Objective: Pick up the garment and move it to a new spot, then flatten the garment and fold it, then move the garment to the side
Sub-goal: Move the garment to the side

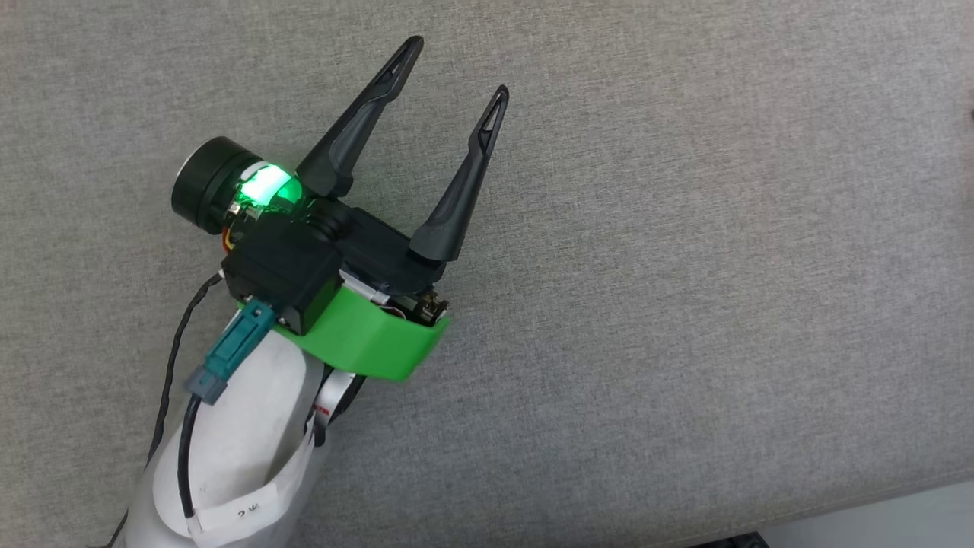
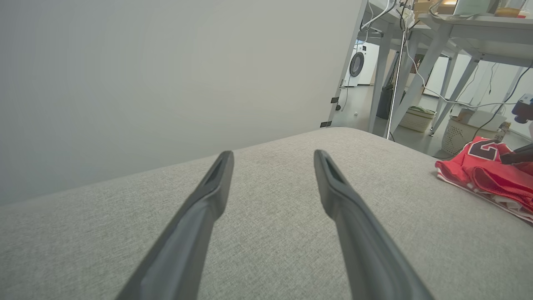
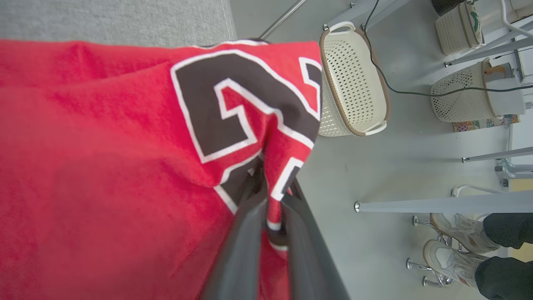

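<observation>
The garment point(image 3: 104, 146) is red with large black, white-edged numerals and lies bunched at the edge of the grey upholstered surface point(image 3: 125, 16). My right gripper point(image 3: 275, 189) is shut on a fold of it at the numerals, the cloth pinched between the two dark fingers. In the left wrist view the garment point(image 2: 485, 175) is a crumpled heap at the far right, with a dark finger point(image 2: 518, 156) resting on it. My left gripper point(image 1: 456, 70) hovers over bare grey fabric, open and holding nothing, well away from the garment. Its spread fingers frame bare grey fabric in its own view.
The grey surface point(image 1: 685, 266) ends at the lower right of the head view. Beyond its edge are pale perforated baskets point(image 3: 354, 83), table legs point(image 3: 441, 205) and cables on a grey floor. A person's shoes point(image 3: 445, 254) are beside the legs. A plain wall point(image 2: 166, 75) stands behind the surface.
</observation>
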{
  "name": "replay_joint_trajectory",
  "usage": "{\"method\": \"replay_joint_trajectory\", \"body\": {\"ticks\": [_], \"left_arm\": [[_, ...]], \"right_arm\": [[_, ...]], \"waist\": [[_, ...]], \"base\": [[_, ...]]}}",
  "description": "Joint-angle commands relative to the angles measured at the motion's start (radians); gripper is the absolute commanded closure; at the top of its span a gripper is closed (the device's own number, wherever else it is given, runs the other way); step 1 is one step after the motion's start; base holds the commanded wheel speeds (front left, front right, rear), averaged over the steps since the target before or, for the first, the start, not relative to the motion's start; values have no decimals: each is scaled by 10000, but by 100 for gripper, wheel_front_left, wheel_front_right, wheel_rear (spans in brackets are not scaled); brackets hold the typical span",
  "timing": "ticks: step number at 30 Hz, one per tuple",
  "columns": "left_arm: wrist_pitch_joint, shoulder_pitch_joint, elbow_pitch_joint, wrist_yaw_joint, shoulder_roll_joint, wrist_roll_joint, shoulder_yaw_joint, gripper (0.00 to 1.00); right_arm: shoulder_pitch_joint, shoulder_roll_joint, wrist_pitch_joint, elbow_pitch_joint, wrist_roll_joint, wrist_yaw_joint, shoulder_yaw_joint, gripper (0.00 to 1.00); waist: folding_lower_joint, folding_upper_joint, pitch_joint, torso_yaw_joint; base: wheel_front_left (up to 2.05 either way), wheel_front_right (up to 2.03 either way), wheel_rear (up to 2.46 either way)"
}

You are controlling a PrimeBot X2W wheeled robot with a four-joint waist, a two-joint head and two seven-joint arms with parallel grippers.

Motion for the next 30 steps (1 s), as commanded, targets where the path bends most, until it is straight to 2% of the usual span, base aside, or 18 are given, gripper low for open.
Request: {"method": "replay_joint_trajectory", "body": {"ticks": [1, 2, 3, 11, 16, 23, 30], "left_arm": [[9, -166, -72, 74, 85, 59, 24, 0], [8, -144, -84, 89, 99, 56, 23, 0], [4, -123, -78, 103, 110, 52, 25, 0], [-193, 184, 415, 170, 57, -164, 58, 0], [-330, 508, 910, 292, -84, -437, 240, 0], [-416, 1423, 1746, 566, -282, -1202, 826, 0], [-455, 2371, 2155, 880, -340, -1627, 1477, 0]], "right_arm": [[-242, 96, -68, 151, -85, -17, -78, 100], [-310, 127, -80, 249, -140, -17, -93, 55], [-365, 154, -115, 322, -193, -17, -121, 0], [-689, 271, -461, 438, -522, -17, -141, 0], [-660, 384, -453, -173, -340, -17, 74, 0], [-219, 888, -596, -2133, 100, -17, 268, 0], [849, 2136, -955, -4343, 474, -17, 330, 0]], "waist": [[-2, -1, 111, 140], [-2, -1, 101, 163], [-2, -1, 80, 176], [-2, -1, -728, 286], [-2, -1, -1696, 400], [-2, -1, -3328, 714], [-2, -1, -4664, 1111]], "base": [[0, 0, 0], [0, 0, 0], [0, 0, 0], [0, 0, 0], [0, 0, 0], [0, 0, 0], [0, 0, 0]]}}
